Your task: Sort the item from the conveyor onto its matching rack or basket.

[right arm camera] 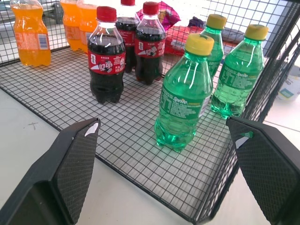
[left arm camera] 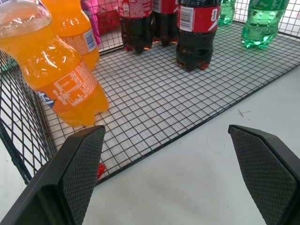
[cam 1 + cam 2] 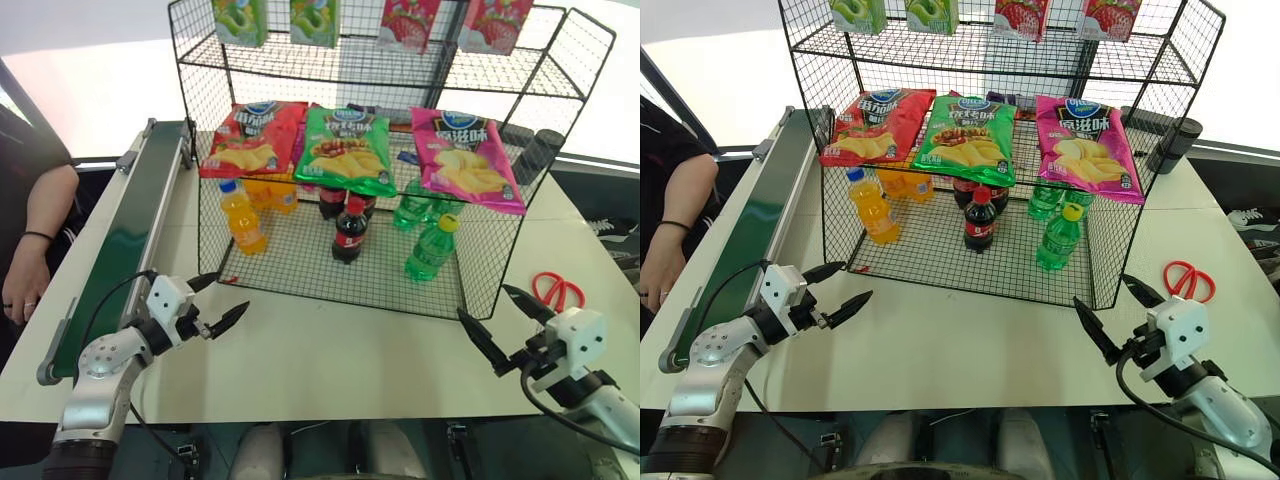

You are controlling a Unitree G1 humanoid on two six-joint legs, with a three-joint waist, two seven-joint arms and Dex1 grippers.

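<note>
A green bottle with a yellow cap stands upright at the front right of the black wire rack's bottom tier, with two more like it behind. The dark green conveyor runs along the table's left side, and its visible belt is bare. My left gripper hovers open and empty over the table, just outside the rack's front left corner near the orange bottle. In front of the rack's right corner my right gripper is open and empty too, facing the green bottles.
Orange drink bottles and cola bottles share the bottom tier. Crisp bags lie on the tier above. Red scissors lie on the table at right. A person's arm rests beside the conveyor at left.
</note>
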